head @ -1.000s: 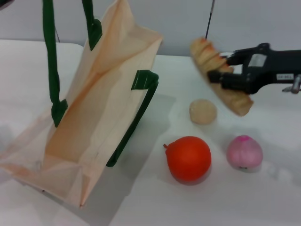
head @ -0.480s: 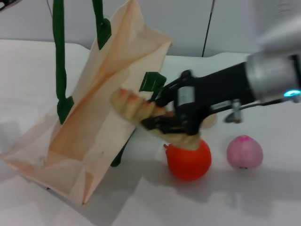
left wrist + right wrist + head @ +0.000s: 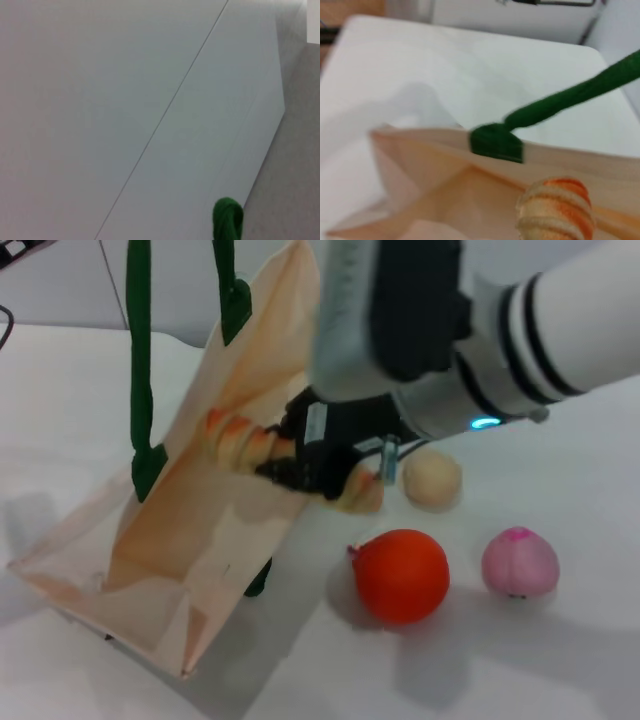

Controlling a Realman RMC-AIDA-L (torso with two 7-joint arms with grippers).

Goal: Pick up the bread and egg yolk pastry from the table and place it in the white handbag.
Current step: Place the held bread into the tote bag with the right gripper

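I have the right end effector pinching the bread across its middle, and from the head view it sits at the mouth of the white handbag. The loaf's striped orange-and-cream end points toward nine o'clock and already overlaps the bag's inner cloth wall; its other end sticks out past the fingers toward four o'clock, over the bag's edge. My right wrist view confirms it: the ridged tip of the bread hangs in front of the bag's open interior, with one dark green handle sewn to the rim just beyond it.

The bag leans on the white surface, its mouth tilted toward the twelve o'clock side and its base at about seven o'clock. Two green handles run straight up out of the head view at eleven o'clock. The left end effector is not visible anywhere; my left wrist view gives me only a bit of green rope against a pale wall.

The egg yolk pastry rests on the surface at three o'clock of the held bread, near the loaf's trailing end. Toward five o'clock of it lie an orange fruit and a pink ball, side by side but apart.
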